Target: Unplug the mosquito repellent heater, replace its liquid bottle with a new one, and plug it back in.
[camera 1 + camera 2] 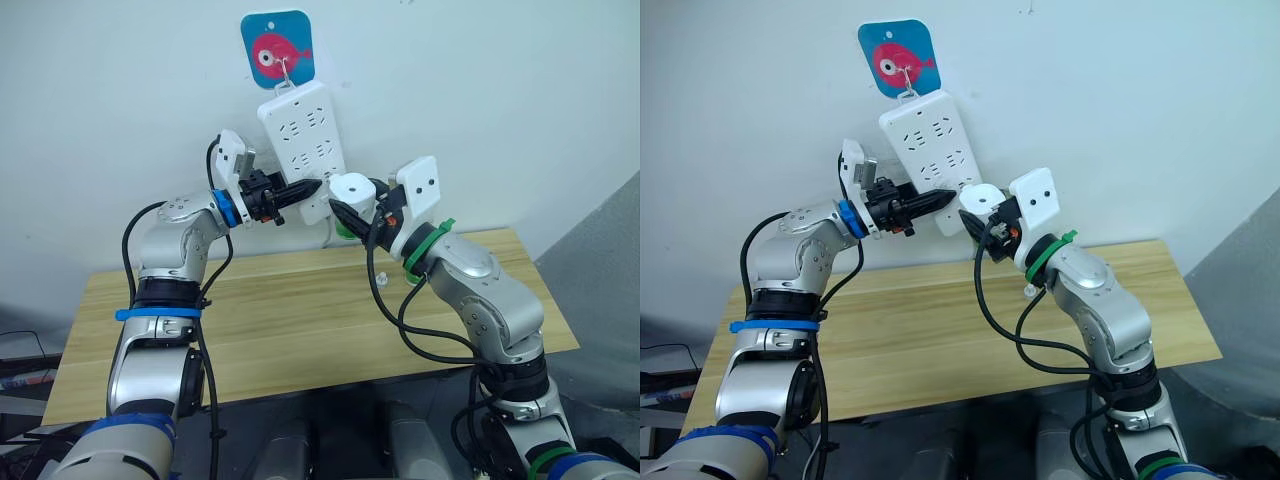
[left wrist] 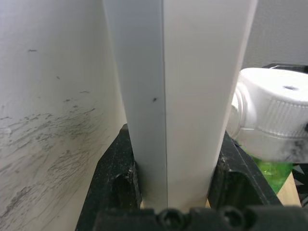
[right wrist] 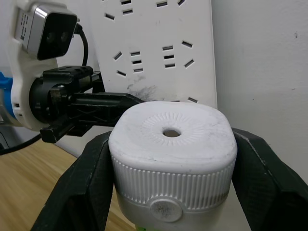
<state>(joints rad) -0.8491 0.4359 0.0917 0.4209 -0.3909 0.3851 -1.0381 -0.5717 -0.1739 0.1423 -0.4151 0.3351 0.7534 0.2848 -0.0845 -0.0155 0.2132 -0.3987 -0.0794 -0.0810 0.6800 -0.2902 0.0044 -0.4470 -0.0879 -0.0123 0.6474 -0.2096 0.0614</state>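
Hanging tilted on the pale wall from a hook under a blue fish sticker (image 1: 277, 46): long white power strip (image 1: 303, 135), lower end swung toward the robot's right. Clamped at that lower end by the left pincer (image 1: 305, 190), black fingers (image 2: 118, 168) pressed against both side faces of the strip, as seen edge-on in the left wrist view. Held just beside it, at the strip's bottom corner, the mosquito repellent heater (image 3: 172, 156): white, rounded, ribbed around its body, small round vent hole on its face. Gripped on both sides by the right pincer (image 1: 350, 215), jaws closed on the ribbed body. Sitting against or very near the strip's lowest sockets; cannot tell whether plugged in or already free. Showing beneath the heater, a bit of green liquid bottle (image 2: 272, 169). Lying well below both arms, a light wooden tabletop (image 1: 300, 320), pushed against the wall.
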